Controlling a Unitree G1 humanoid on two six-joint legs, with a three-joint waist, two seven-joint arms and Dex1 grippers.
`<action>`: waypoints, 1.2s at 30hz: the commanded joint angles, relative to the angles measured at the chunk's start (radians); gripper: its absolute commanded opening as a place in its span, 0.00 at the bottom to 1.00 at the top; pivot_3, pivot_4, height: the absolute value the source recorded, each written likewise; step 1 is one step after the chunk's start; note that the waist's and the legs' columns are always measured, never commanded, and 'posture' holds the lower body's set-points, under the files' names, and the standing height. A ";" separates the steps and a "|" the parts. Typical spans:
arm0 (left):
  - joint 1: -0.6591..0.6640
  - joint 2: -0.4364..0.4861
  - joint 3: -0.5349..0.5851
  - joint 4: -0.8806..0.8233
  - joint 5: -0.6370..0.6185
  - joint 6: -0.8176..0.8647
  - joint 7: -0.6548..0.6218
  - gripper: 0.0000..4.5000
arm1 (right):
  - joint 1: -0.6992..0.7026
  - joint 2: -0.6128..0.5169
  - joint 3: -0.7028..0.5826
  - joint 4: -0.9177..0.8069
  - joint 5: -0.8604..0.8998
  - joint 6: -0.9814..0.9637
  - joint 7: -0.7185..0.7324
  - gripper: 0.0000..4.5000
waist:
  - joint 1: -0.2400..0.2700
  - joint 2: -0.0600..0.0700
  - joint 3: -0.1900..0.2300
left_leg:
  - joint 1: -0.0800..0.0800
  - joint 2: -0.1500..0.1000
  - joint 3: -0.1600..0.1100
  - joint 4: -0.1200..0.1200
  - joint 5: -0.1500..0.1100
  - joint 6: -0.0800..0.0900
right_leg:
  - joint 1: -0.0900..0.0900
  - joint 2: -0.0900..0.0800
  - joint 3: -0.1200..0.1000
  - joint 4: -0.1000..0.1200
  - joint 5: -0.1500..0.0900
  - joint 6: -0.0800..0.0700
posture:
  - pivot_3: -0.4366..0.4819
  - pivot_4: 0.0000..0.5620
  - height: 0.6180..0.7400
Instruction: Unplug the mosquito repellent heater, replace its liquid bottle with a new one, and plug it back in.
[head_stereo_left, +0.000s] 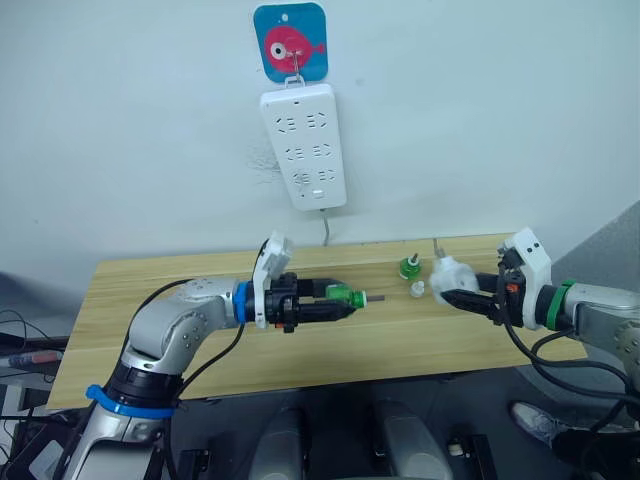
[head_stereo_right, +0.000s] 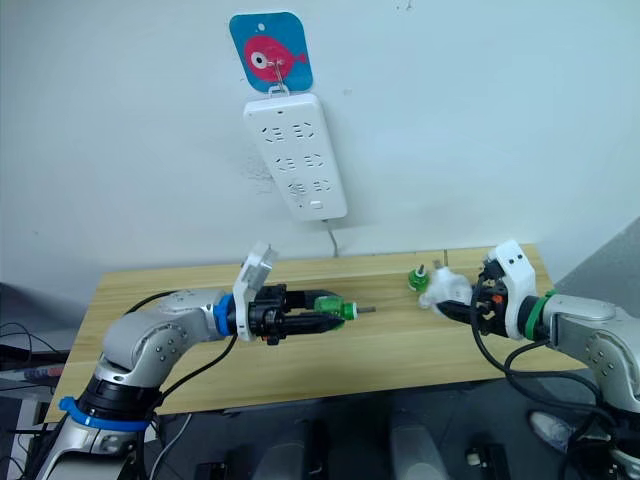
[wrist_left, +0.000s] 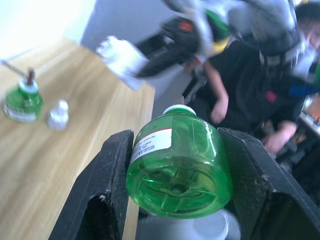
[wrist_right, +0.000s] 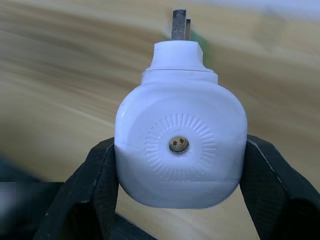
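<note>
My left gripper (head_stereo_left: 335, 302) is shut on a green liquid bottle (head_stereo_left: 341, 296), held on its side above the table's middle with its wick pointing right; its base faces the left wrist view (wrist_left: 177, 165). Above the table's right end, my right gripper (head_stereo_left: 465, 298) is shut on the white mosquito repellent heater (head_stereo_left: 449, 272). The heater's vent face (wrist_right: 180, 145) fills the gap between the fingers, with the plug prongs (wrist_right: 178, 24) pointing away. Bottle and heater are apart. A second green bottle (head_stereo_left: 409, 266) stands upright on the table between them, towards the back edge.
A small white cap (head_stereo_left: 418, 289) lies beside the standing bottle. A white power strip (head_stereo_left: 305, 145) hangs on the wall under a blue fish hook, its cord running down behind the wooden table (head_stereo_left: 200, 350). A person (wrist_left: 250, 90) sits beyond the table's right end.
</note>
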 joint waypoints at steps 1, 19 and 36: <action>-0.047 0.012 0.066 0.015 -0.083 0.081 -0.001 0.52 | 0.001 0.090 -0.121 -0.108 0.170 -0.098 0.018 0.66 | 0.001 0.000 0.000 | 0.000 0.000 0.000 0.000 0.000 0.000 | 0.000 0.000 0.000 0.000 0.000 0.000 | 0.25 0.40 1.00; -0.194 0.076 0.103 0.016 -0.208 0.279 -0.064 0.52 | -0.049 0.094 0.011 -0.038 0.655 -0.106 -0.208 0.66 | 0.002 0.000 0.000 | 0.000 -0.003 0.002 0.001 0.000 0.000 | 0.000 -0.004 0.001 0.000 0.003 -0.002 | 0.28 0.37 1.00; -0.197 0.062 0.116 0.024 -0.240 0.303 -0.052 0.52 | 0.000 -0.002 0.060 -0.040 0.759 -0.176 -0.228 0.66 | 0.003 0.000 0.000 | 0.000 -0.003 0.002 0.001 0.000 0.000 | 0.000 -0.004 0.001 0.000 0.003 -0.003 | 0.27 0.37 1.00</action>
